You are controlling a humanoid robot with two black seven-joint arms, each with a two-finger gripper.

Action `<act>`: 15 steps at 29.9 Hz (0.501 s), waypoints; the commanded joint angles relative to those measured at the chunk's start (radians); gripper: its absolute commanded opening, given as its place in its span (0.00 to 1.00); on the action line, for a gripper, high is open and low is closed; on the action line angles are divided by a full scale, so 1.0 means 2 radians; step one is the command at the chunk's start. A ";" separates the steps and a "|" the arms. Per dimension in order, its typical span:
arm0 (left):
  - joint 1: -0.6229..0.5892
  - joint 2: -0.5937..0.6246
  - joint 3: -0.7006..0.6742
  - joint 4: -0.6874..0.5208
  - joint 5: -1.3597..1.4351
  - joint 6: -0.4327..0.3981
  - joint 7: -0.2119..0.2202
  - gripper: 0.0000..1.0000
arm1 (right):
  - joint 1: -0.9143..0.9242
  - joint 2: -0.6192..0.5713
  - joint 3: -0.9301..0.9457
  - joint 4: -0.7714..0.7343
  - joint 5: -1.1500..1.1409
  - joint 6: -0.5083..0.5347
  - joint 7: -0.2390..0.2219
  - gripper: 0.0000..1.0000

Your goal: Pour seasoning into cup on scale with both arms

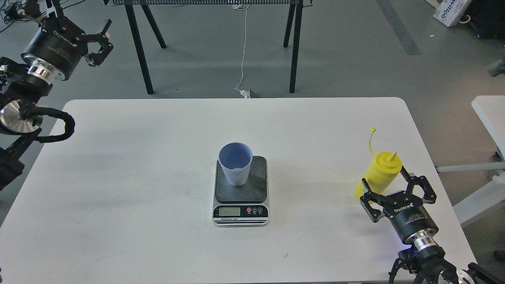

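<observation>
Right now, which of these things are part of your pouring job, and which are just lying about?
Part of the job:
yellow seasoning bottle, between my right gripper's open fingers
blue-grey cup on the scale
left gripper, open, raised off the table's far left corner

Just there:
white table
black trestle legs
white cable on the floor

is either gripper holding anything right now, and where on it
Nothing is clearly held. The right gripper is open with its fingers either side of the seasoning bottle's lower body, not visibly clamped. The left gripper is open and empty.
</observation>
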 commanded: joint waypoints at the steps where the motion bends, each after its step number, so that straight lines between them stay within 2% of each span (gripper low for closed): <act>1: 0.000 0.006 -0.001 0.000 -0.001 0.001 0.000 1.00 | -0.031 -0.043 -0.001 0.020 -0.002 0.000 0.000 0.99; 8: 0.000 0.006 -0.001 -0.001 -0.002 0.000 0.000 1.00 | -0.087 -0.108 0.004 0.035 -0.033 0.000 0.003 0.99; 15: -0.002 0.004 -0.002 0.000 -0.004 -0.003 0.000 1.00 | -0.069 -0.236 0.057 0.054 -0.052 0.000 0.006 0.99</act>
